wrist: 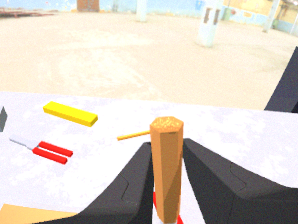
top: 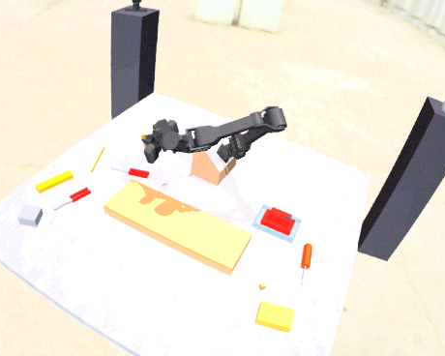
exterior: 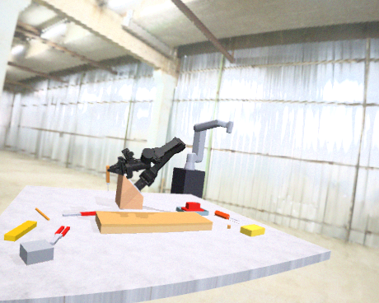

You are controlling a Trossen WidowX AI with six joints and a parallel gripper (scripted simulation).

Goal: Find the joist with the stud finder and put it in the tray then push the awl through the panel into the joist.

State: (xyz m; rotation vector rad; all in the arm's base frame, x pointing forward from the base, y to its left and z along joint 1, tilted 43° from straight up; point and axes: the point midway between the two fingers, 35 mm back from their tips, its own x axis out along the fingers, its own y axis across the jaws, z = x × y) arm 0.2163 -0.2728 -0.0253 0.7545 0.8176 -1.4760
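Gripping awl [top: 143,137] [exterior: 108,174] [wrist: 166,170] upright, claw [top: 148,145] [exterior: 109,169] [wrist: 166,147] nearly closed on handle — beyond panel [top: 179,234] [exterior: 152,223] [wrist: 30,215]. Probably done: finding joist. Done: putting finder [top: 277,222] [exterior: 193,207] in tray [top: 297,226] [exterior: 204,212] near panel. Left — punching single hole.

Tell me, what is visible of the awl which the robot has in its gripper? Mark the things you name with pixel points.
The awl [top: 143,136] [exterior: 108,174] [wrist: 166,165] has an orange, faceted handle, wood-like, with a speckled flat end. A thin pale shaft points downward beneath it. It is held upright between the black fingers, in the air, away from the floor panel [top: 179,227] [exterior: 152,223]. Nothing else appears to touch it.
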